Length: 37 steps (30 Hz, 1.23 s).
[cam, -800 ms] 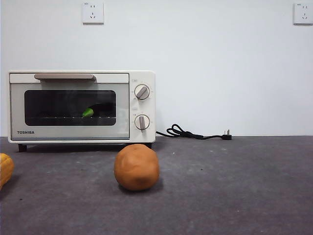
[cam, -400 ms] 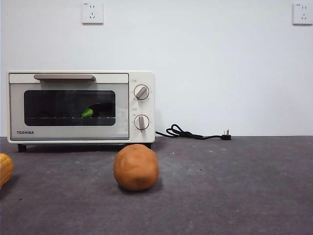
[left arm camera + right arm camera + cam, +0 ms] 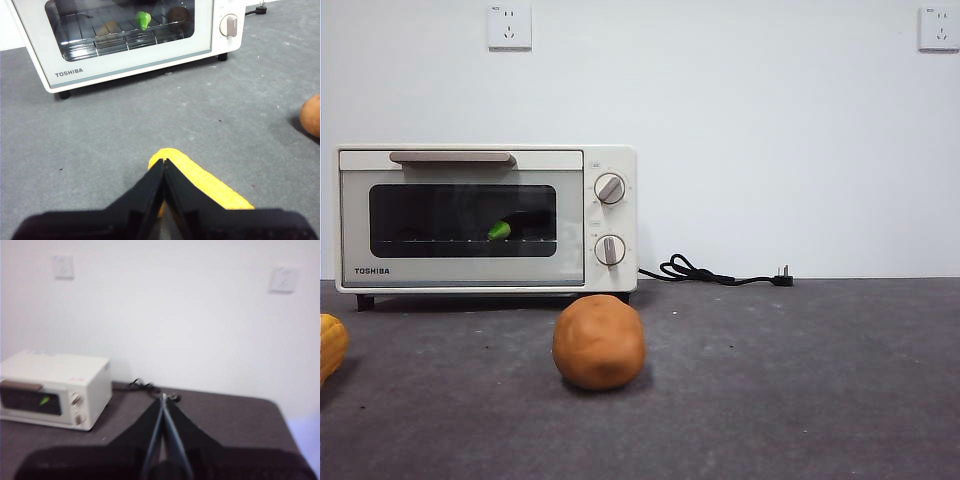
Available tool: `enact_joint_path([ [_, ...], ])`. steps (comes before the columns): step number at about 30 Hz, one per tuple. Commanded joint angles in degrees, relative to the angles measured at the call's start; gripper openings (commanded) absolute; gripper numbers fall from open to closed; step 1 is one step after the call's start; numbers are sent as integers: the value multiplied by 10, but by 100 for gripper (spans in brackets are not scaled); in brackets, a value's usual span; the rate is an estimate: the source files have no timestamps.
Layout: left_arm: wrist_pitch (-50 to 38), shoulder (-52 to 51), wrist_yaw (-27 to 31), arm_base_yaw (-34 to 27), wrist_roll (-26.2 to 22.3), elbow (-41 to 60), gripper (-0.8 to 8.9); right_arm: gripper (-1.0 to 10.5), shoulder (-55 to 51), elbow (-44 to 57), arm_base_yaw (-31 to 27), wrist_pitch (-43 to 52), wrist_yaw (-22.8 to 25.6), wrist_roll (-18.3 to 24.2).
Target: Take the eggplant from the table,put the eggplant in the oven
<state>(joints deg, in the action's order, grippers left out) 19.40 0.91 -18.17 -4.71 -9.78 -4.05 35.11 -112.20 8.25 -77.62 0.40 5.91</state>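
The cream-white oven [image 3: 485, 218] stands at the back left of the table [image 3: 800, 380] with its glass door closed. Behind the glass, on the wire rack, lies the eggplant [image 3: 520, 225]; its green stem cap [image 3: 143, 20] shows clearly and the dark body is faint. My left gripper [image 3: 164, 162] is shut and empty, hovering over a yellow-orange ridged item [image 3: 200, 182] well in front of the oven [image 3: 130, 40]. High above the table's right side, my right gripper [image 3: 163, 397] is shut, far from the oven [image 3: 55, 390]. Neither arm appears in the front view.
A round orange-brown ball [image 3: 599, 342] sits on the table in front of the oven's knobs. The yellow ridged item [image 3: 330, 345] pokes in at the left edge. A black power cord [image 3: 720, 273] with plug lies along the wall to the oven's right.
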Motion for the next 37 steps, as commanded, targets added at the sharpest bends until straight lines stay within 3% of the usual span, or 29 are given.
enact_joint_path([
  [1,-3,0,-2,-1,6,6,-4,1,-34,9,-18,-12,-2,7],
  [8,-3,0,-2,-1,6,6,-4,1,-117,80,-39,-12,-2,7],
  [16,-3,0,-2,-1,6,6,-4,1,-217,288,-39,2,5,8],
  [26,-3,0,-2,-1,6,6,-4,1,-346,657,-38,403,-26,0],
  [37,-3,13,0,-1,6,6,-4,1,-346,890,-38,542,-25,-3],
])
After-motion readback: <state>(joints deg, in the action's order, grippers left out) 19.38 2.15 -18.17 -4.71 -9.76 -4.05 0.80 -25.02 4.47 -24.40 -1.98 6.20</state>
